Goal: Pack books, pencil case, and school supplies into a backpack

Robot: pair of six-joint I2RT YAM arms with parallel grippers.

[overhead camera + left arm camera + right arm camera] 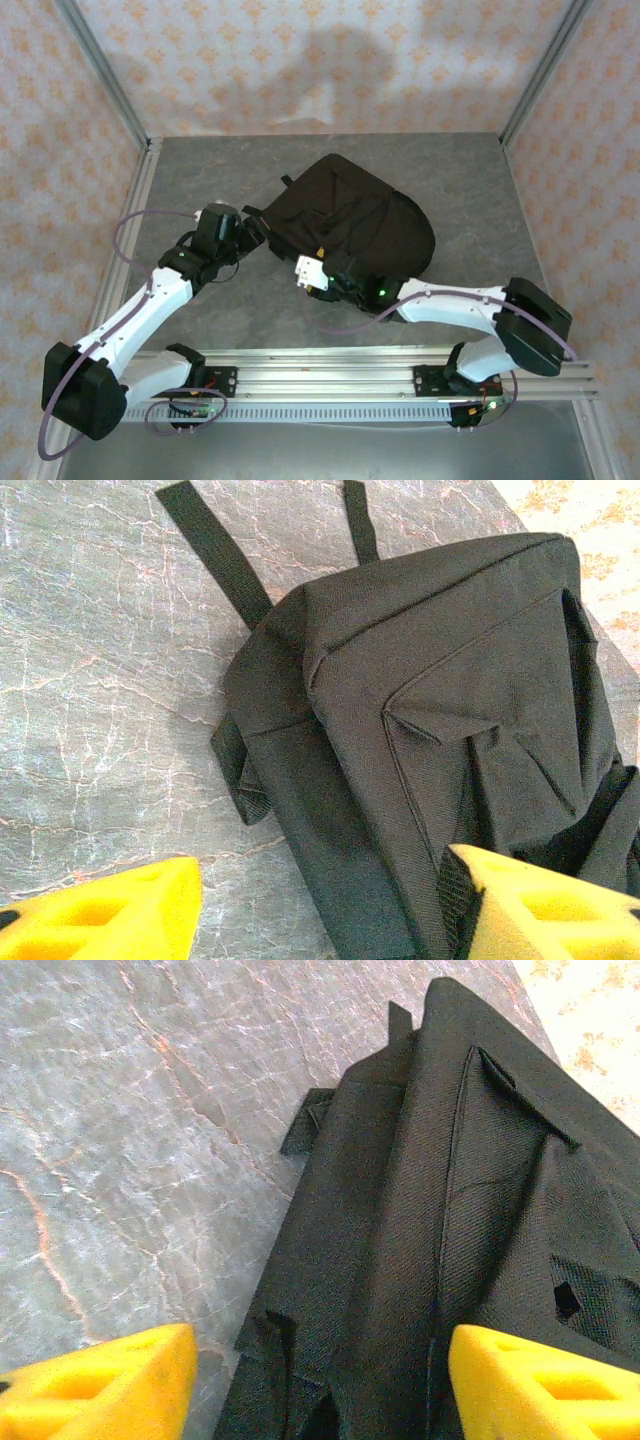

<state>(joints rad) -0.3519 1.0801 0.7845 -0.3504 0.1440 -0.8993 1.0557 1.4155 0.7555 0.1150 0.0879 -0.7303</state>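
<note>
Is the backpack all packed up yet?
Done: hard to say. The backpack lies on the grey table, and what is inside it is hidden. In hand: nothing is held. The left end effector and the right end effector are both open, each poised over an edge of the bag. Left: probably gripping the bag next. I can't tell whether any books are waiting.

The backpack (350, 225) lies flat on the desk (200, 170), in the middle and a little to the right. The left pincer (252, 230) is at its left edge, the right pincer (315, 280) at its near edge. Two straps (215, 550) reach from the backpack onto the desk.
</note>
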